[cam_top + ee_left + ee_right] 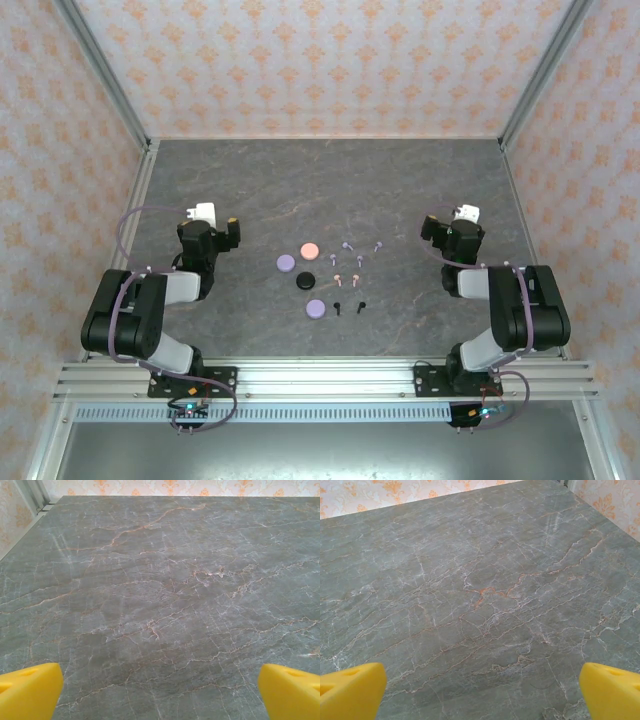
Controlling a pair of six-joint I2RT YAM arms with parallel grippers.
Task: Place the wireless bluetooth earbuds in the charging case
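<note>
Left gripper (160, 696): yellow fingers (29, 691) spread wide, empty, over bare table (165, 580). Right gripper (480, 694): likewise. Earbuds (338, 277) lie loose mid-table between the arms, just beside four discs (306, 282) (two lilac, one pink, one black).

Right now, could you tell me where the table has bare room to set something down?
The far table up to the back wall is bare, and so is the near strip before the rail. The middle is crowded with discs and earbuds.

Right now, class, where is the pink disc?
In the top view, the pink disc sits near the middle of the table, just right of the farther lilac disc and beyond the black disc.
</note>
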